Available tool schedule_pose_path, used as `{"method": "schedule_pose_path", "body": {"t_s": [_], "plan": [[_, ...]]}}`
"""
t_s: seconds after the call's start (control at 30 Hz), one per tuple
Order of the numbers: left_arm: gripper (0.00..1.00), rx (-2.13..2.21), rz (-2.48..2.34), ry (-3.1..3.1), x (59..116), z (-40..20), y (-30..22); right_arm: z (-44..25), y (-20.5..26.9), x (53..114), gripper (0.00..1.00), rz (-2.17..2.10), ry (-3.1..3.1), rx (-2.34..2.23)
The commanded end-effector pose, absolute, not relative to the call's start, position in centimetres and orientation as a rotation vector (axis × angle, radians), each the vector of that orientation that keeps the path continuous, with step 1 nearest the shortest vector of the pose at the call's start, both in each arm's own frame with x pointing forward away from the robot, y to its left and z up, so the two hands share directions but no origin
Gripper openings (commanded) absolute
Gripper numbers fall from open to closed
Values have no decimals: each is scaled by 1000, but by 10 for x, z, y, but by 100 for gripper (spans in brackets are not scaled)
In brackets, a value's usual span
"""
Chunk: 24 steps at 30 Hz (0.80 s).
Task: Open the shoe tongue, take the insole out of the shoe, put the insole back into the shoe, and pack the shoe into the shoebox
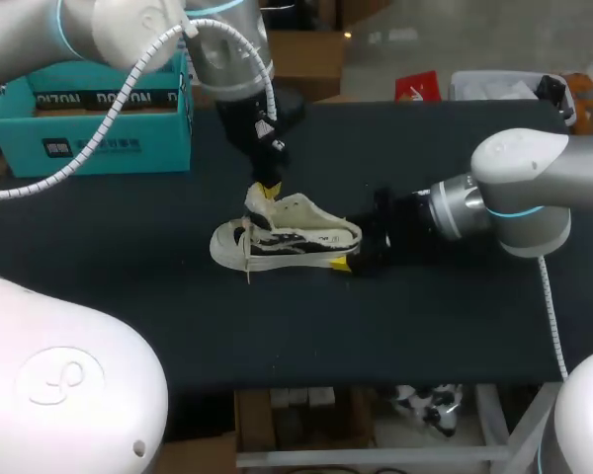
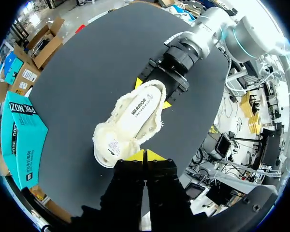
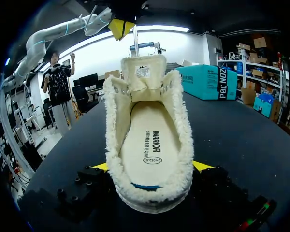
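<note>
Shoe (image 1: 287,237) stands on its sole in the middle of the table (image 1: 128,296), with the toe toward the left arm (image 1: 227,59). This arm comes down steeply from the far left, and the left tool (image 2: 145,155) hangs just over the raised tongue (image 3: 142,72), its yellow tips pressed together. A thin strand (image 3: 135,43) runs from the tips to the tongue, but I cannot tell what it is.

The right arm (image 1: 514,193) lies low over the table. The right tool (image 3: 153,166) is clamped on the heel, one yellow tip at each side. The insole (image 3: 150,145) lies inside the shoe. The toe is hidden behind the tongue in the right wrist view. In the head view the right tool's dark fingers hardly show. The teal shoebox (image 1: 89,128) stands at the far left corner, partly covered by the left arm.
</note>
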<state>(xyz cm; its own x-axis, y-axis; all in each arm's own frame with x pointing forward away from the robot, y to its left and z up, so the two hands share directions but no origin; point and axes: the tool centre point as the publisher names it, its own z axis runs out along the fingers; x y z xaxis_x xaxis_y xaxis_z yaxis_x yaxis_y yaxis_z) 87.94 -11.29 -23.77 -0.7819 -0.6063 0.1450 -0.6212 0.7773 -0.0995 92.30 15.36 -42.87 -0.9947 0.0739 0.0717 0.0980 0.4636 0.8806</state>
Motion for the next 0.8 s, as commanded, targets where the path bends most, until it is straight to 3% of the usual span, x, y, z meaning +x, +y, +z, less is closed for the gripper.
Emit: {"method": "schedule_pose_path", "body": {"t_s": [0.03,0.3,0.63,0.8], "plan": [[0,983,126,-2845,885,-237,-116,-433,153,923,0,-1614,-2665,-156],[0,983,114,-2833,891,-239,-120,-433,153,923,0,-1614,-2665,-156],[0,386,133,-2996,894,-259,-128,-433,153,923,0,-1614,-2665,-156],[0,472,111,-3008,900,-258,-129,-433,153,923,0,-1614,-2665,-156]]}}
